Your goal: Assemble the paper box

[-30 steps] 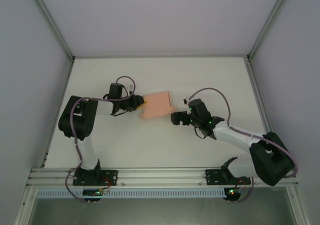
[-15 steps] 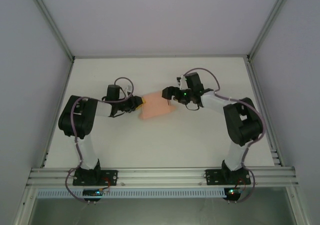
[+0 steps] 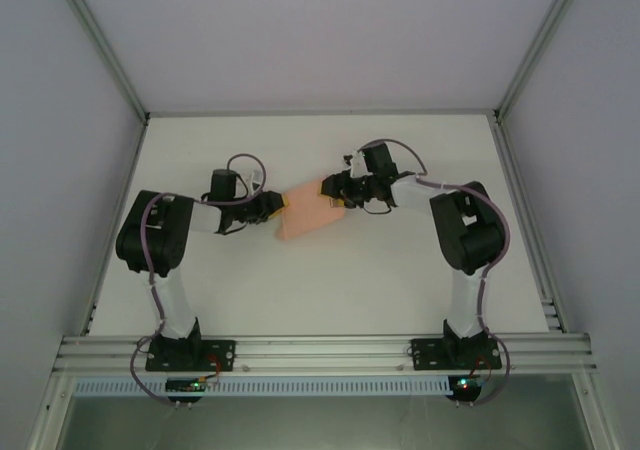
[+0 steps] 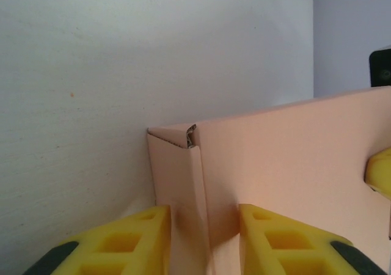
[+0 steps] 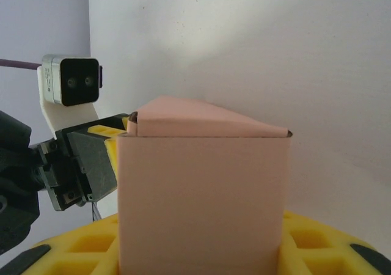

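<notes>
While your right jaws pinched the paper box (image 3: 306,210), I couldn't tell whether the left jaws gripped its left end. You likely needed light, square pressure to avoid creasing it.

Smooth matt card paper box (image 3: 308,213), matt table (image 3: 300,290)

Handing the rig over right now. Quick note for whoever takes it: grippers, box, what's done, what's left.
Left gripper: jaws straddle the left end of the paper box. Cannot tell if the grip is firm.
Right gripper: jaws around the box's right end, grip also unclear.
Box: mid-table, between the two grippers.
Done: the card is folded into a rectangular box shape.
Left: the left wrist view shows a small gap at one corner. Probably press it flush, then release.
</notes>
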Robot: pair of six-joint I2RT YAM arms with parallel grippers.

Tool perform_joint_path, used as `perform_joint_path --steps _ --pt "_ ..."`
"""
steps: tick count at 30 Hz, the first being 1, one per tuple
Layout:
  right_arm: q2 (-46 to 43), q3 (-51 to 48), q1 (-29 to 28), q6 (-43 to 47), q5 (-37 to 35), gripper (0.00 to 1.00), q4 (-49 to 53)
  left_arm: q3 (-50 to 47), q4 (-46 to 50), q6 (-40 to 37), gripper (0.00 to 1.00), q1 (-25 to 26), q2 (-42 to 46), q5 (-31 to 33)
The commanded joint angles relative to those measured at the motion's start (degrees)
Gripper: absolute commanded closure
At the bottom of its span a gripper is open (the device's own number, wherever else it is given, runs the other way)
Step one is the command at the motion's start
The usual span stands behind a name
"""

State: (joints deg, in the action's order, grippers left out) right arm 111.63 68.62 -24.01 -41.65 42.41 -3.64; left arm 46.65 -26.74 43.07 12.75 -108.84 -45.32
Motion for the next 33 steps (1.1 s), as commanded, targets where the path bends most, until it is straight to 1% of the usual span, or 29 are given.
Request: perform_joint_path --steps 1,3,5,6,7,8,9,10,11,13,14,15,16,18,21,25,27,33 --pt "-6.04 -2.36 -0.1 -0.45 3.17 0.59 -0.67 -0.44 5.17 -4.93 0.58 0.47 3.22 4.37" --pt "-8.85 -3.8 0.43 0.05 2.12 0.59 0.21 -0.01 5.54 -8.19 0.47 1.25 7.74 4.92" --pt "-12.39 -5.06 0.88 1.69 -0.05 0.6 2.88 0.35 6.43 -12.89 0.33 2.63 12.97 6.38" --pt "-14.19 -5.42 1.1 2.68 -1.74 0.59 4.74 0.46 7.39 -15.41 0.23 3.61 15.47 7.82" --pt "-16.15 -5.79 1.27 3.63 -3.57 0.6 7.01 0.63 8.43 -18.65 0.05 4.77 18.0 9.36" --pt "-18.48 -5.93 1.58 4.12 -5.87 0.59 10.07 0.63 9.78 -22.91 0.0 6.56 20.92 11.44" --pt "-20.49 -6.1 1.93 6.98 -7.75 0.59 12.8 0.58 11.1 -26.98 0.0 8.65 23.59 14.48" --pt "-22.45 -6.41 2.32 7.17 -9.29 0.6 14.49 0.39 12.55 -31.7 0.0 11.24 26.16 18.77" --pt "-24.63 -6.72 3.0 6.46 -10.86 0.6 16.22 0.02 13.73 -37.71 0.0 14.88 28.81 24.72" --pt "-28.0 -6.69 4.7 2.68 -14.0 0.6 20.07 -1.38 13.26 -49.02 0.0 22.46 32.44 36.23" --pt "-29.63 -6.5 6.25 0.21 -14.18 0.6 21.89 -2.54 11.81 -55.21 0.0 26.37 34.02 41.01" --pt "-30.75 -6.21 7.66 -1.92 -13.6 0.6 23.52 -3.74 9.94 -59.97 0.0 29.05 35.16 43.6" --pt "-31.81 -5.6 9.12 -3.59 -12.69 0.61 25.53 -5.18 7.37 -64.42 0.0 31.36 36.17 45.07" --pt "-33.19 -4.15 11.54 -7.78 -11.61 0.61 29.88 -7.05 3.88 -70.04 0.0 33.95 37.16 45.56" --pt "-33.89 -1.57 14.31 -11.19 -8.54 0.6 37.68 -6.7 3.39 -75.98 0.0 36.76 36.39 46.75" --pt "-34.07 -0.78 14.88 -16.06 -5.99 0.6 40.88 -4.58 1.6 -83.57 0.0 41.12 31.46 53.92" --pt "-34.08 -0.78 14.89 -17.95 -5.44 0.6 40.83 -4.45 -2.13 -86.05 0.0 42.33 29.09 57.17" --pt "-33.52 0.81 13.69 -19.12 -4.25 0.6 41.4 -3.07 -7.83 -87.67 0.0 42.46 24.37 58.33"
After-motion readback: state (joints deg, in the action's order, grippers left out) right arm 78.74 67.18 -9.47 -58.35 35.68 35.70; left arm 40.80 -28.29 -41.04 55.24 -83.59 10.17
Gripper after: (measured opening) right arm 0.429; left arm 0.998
